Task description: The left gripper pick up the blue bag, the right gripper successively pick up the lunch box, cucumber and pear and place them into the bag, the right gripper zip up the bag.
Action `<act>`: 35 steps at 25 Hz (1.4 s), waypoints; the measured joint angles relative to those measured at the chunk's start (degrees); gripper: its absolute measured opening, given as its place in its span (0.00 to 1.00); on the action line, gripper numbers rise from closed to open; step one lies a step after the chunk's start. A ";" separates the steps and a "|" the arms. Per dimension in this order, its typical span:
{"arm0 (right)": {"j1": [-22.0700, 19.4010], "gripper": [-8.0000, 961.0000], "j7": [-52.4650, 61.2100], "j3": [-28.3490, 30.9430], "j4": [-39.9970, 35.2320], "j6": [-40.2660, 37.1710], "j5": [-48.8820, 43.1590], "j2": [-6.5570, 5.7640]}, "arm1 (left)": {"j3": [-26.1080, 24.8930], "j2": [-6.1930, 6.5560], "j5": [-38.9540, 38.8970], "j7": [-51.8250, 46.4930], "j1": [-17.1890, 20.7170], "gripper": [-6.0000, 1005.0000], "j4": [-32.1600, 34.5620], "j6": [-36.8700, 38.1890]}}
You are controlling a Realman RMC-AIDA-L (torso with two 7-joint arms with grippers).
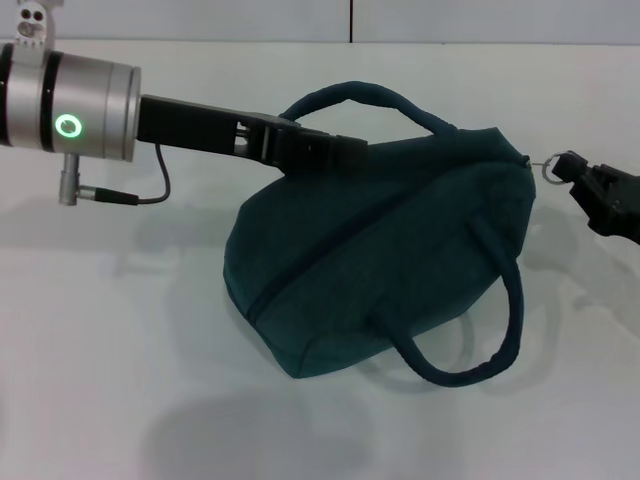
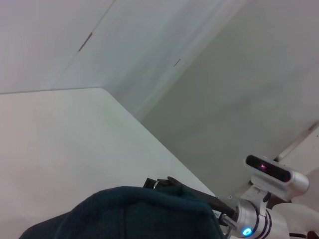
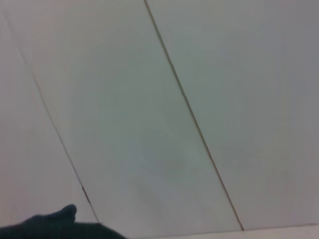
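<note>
1. The bag (image 1: 400, 250) sits near the middle of the white surface (image 1: 110, 330), tilted, its zipper line running closed along the top from lower left to upper right.
2. One handle (image 1: 370, 100) arches up at the far side; the other handle (image 1: 480, 340) flops toward the near edge.
3. The left end effector (image 1: 335, 152) reaches in from the left and presses against the bag's upper edge just under the far handle; its fingers look clamped on the fabric there.
4. The right end effector (image 1: 575, 172) comes in from the right edge, its tip pinched on the zipper's ring pull (image 1: 553, 164) at the bag's far right corner.
5. In the left wrist view, the bag's dark fabric (image 2: 134, 214) fills the lower part, with the right arm (image 2: 249, 219) behind it.
6. In the right wrist view, only a sliver of the bag (image 3: 55, 224) shows against the wall (image 3: 174, 99).
</note>
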 joint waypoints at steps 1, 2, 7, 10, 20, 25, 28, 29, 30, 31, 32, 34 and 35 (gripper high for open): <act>-0.06 0.10 1.03 -0.02 -0.02 0.07 -0.05 -0.11 | 0.01 -0.03 0.00 -0.07 -0.01 0.05 0.00 0.00; -0.16 0.11 1.75 -0.02 -0.07 0.03 -0.11 -0.22 | 0.01 -0.04 0.00 -0.11 0.00 0.05 0.00 0.00; -0.44 0.14 3.49 -0.10 -0.50 -0.50 -0.12 -0.44 | 0.01 0.00 0.01 -0.17 0.48 0.05 0.00 0.00; -0.44 0.15 6.31 -0.32 -0.58 -0.48 -0.17 -0.86 | 0.01 0.00 0.01 -0.15 0.44 0.05 0.00 0.00; 0.20 0.37 16.67 -0.43 -0.81 -2.77 -4.94 -3.03 | 0.02 0.09 0.02 0.01 0.07 0.05 0.10 -0.03; 0.05 0.67 20.15 0.00 -0.88 -6.27 -5.86 -4.62 | 0.02 0.02 0.02 0.04 -0.01 0.05 0.06 -0.18; -0.24 0.70 20.65 0.04 -0.88 -6.83 -5.74 -4.98 | 0.02 -0.02 0.01 0.05 -0.02 0.05 0.03 -0.18; -0.28 0.70 20.51 0.08 -0.88 -7.06 -5.74 -4.99 | 0.02 -0.05 -0.09 0.14 -0.01 0.05 0.02 -0.18; -0.35 0.70 20.22 0.25 -0.89 -7.39 -5.73 -4.97 | 0.02 -0.09 -0.22 0.25 0.02 0.05 0.02 -0.18; -0.57 0.70 19.46 0.86 -1.02 -8.05 -5.68 -4.84 | 0.02 -0.13 -0.73 0.73 0.13 0.05 0.02 -0.15; -0.74 0.70 18.93 1.25 -1.19 -8.49 -5.65 -4.73 | 0.02 -0.20 -1.55 1.47 0.34 0.05 0.01 -0.08; -1.18 0.70 17.42 2.43 -1.53 -9.58 -5.61 -4.37 | 0.03 -0.32 -3.67 3.08 0.87 0.05 0.00 0.08; -1.64 0.70 15.61 3.71 -1.86 -10.82 -5.57 -3.96 | 0.07 -0.40 -4.93 4.14 1.38 0.05 0.00 0.11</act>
